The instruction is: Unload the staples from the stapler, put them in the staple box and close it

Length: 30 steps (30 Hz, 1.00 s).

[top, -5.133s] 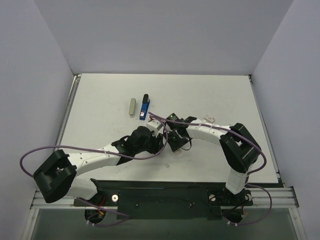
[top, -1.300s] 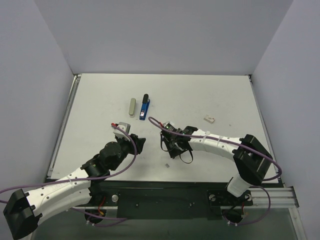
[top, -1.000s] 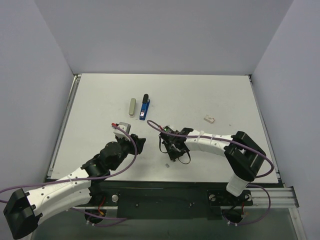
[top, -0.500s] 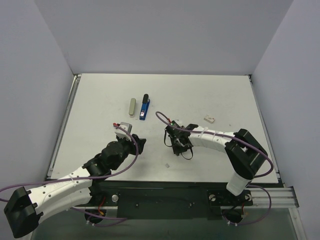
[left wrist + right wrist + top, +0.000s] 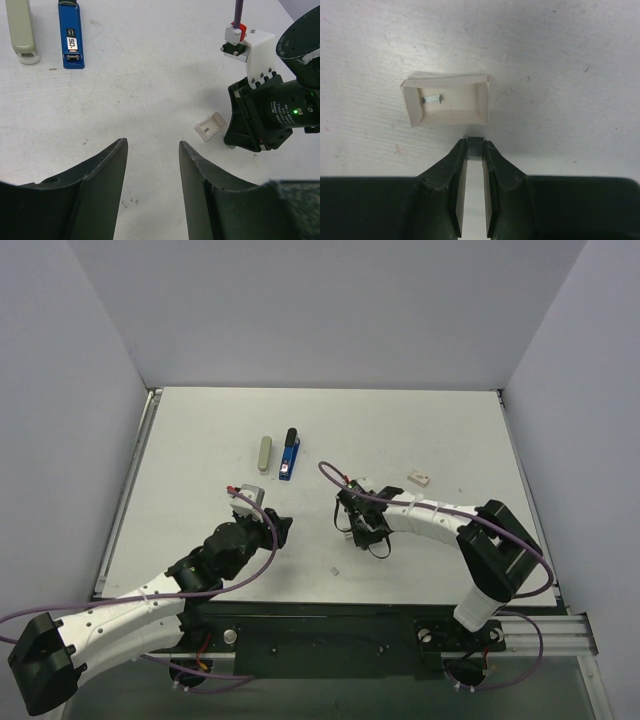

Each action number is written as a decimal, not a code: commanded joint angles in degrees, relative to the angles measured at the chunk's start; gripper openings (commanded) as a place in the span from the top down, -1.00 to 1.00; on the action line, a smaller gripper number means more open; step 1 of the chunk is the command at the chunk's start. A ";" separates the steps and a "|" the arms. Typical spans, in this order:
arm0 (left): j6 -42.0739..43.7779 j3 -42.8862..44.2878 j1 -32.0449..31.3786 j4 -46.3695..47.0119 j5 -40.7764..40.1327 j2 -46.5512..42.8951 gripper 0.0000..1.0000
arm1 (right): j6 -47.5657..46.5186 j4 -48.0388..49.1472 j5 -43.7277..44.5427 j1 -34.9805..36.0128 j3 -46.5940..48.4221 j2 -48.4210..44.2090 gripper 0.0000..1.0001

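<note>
**Table** [image 5: 200, 440]: white, walled on three sides; carries everything listed below.

**Blue stapler** [image 5: 289, 454]: lies flat toward the far middle, long axis running near to far. Untouched by either arm.

**Beige stapler-like bar** [image 5: 264, 453]: lies just left of the blue stapler, parallel to it and not touching.

**Small white box** [image 5: 419, 478]: sits alone to the right, well apart from the stapler pair.

**Cardboard tray** [image 5: 483, 102]: small, open-topped and off-white. Rests on the table directly ahead of the right fingertips, close but not touching.

**Staples** [image 5: 431, 99]: tiny grey metallic sliver. Lies inside the tray near its left wall.

**Right claw** [image 5: 475, 142]: lowered close to the table near the middle. Fingers drawn almost together, pinching a thin grey piece [image 5: 475, 151] between the tips. What kind of piece it is cannot be told.

**Left claw** [image 5: 152, 144]: jaws parted, nothing between them. Hovers over bare table, facing the tray and the right arm's head, well short of both. Stapler pair seen far off to its left.
</note>
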 commanded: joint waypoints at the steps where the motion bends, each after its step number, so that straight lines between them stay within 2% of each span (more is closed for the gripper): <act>1: -0.65 0.60 0.15 3.12 0.14 0.27 -0.11 | -1.21 -7.22 4.08 1.32 1.43 -4.80 0.93; 5: -0.65 0.60 0.15 3.21 0.22 0.27 -0.11 | -2.18 -8.28 6.10 1.59 4.07 -5.68 0.93; 13: -0.47 0.60 0.15 2.94 -0.39 0.09 -0.11 | -4.20 -7.41 6.89 0.97 8.29 -1.64 0.92; 30: -0.47 0.60 0.33 2.94 -0.39 0.44 -0.11 | -5.61 -3.10 3.46 -1.49 10.40 2.93 0.90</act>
